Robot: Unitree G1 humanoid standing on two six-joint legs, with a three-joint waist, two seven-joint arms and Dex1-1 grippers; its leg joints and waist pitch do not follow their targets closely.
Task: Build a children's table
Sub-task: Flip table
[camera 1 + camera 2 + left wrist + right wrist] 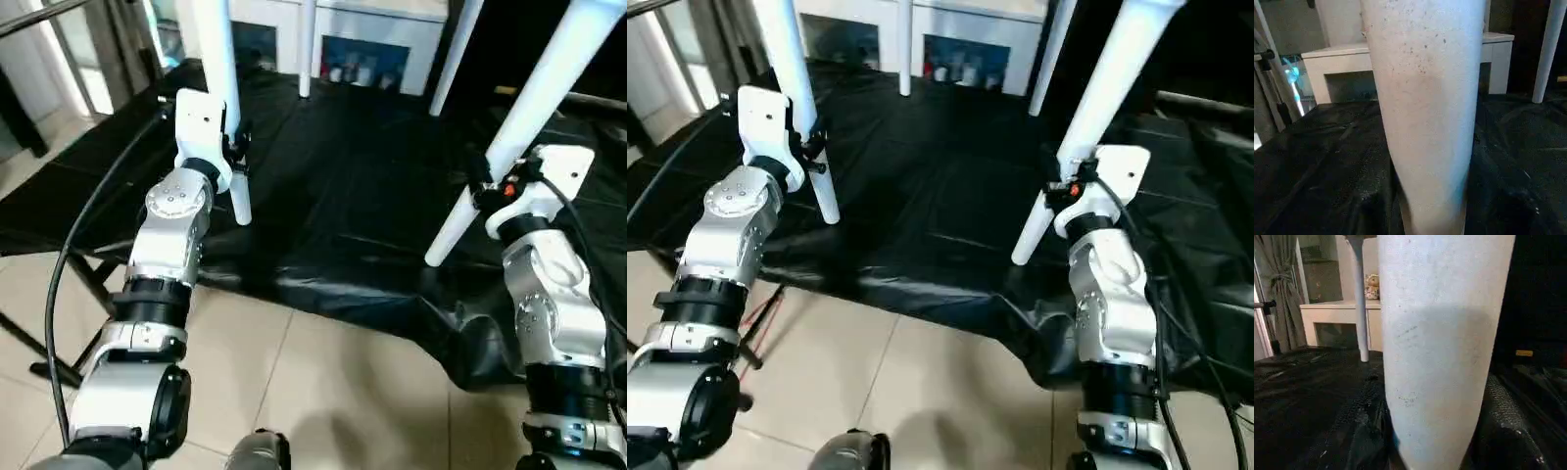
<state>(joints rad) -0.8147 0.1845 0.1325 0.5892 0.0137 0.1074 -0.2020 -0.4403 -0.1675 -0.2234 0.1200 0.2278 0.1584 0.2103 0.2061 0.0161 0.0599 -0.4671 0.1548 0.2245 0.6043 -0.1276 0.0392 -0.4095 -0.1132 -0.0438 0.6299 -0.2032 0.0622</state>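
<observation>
The children's table stands over the black cloth on its white tubular legs; its top is above the picture edge. My left gripper (233,147) is shut on the near left leg (220,59), which shows close up in the left wrist view (1425,107). My right gripper (493,178) is shut on the near right leg (554,69), seen close up in the right wrist view (1440,347). Both near legs slant, and their lower ends sit near the cloth's front edge. The two far legs (306,49) (454,54) reach the cloth at the back.
The black-draped work table (333,186) spreads under the legs, with its cloth sagging over the front edge (392,304). Tiled floor (294,392) lies below. A white cabinet (372,29) stands behind. A black cable (88,225) loops beside my left arm.
</observation>
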